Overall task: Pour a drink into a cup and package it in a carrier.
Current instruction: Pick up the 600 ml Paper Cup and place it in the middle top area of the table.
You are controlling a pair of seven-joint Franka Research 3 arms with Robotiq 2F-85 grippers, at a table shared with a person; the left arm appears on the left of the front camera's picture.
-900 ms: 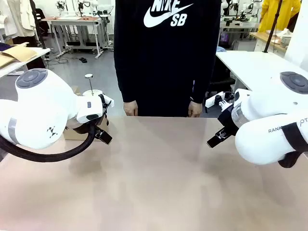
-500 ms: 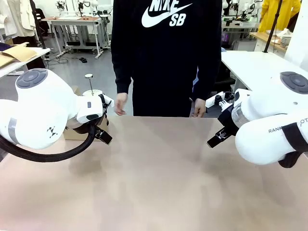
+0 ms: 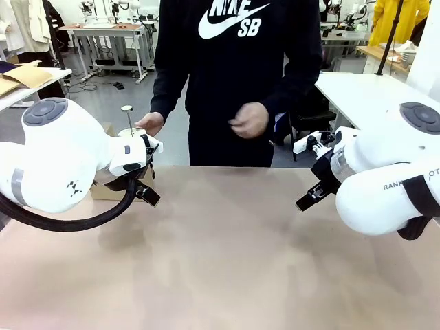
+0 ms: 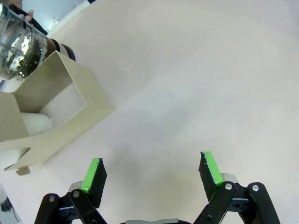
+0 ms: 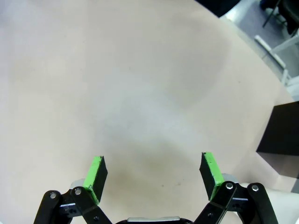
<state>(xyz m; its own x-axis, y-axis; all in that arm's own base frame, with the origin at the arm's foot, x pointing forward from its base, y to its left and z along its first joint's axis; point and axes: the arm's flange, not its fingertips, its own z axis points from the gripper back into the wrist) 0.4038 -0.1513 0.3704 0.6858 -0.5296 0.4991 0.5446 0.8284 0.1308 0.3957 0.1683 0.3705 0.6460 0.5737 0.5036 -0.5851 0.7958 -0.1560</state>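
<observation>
Carrier (image 4: 88, 88) of brown cardboard on the table (image 4: 187, 70), near the left gripper (image 4: 152, 168) but apart from it, with something white inside. Glass carafe (image 4: 21, 44) just behind the carrier, a person's hand (image 3: 150, 124) beside its top. Left gripper spread wide, holding nothing. Right gripper (image 5: 153, 170) likewise wide apart, above bare table.

Pale beige worktop (image 3: 227, 275), matte, evenly lit, soft shadows only. Beyond it lay a grey floor (image 3: 96, 110) with loose cables (image 3: 82, 86). A white workbench (image 3: 110, 31) on metal legs stood far back left, and another white table (image 3: 364, 93) stood at right. Flat cardboard sheets (image 3: 20, 75) lay on a side table at the left edge. Light was bright and diffuse.
</observation>
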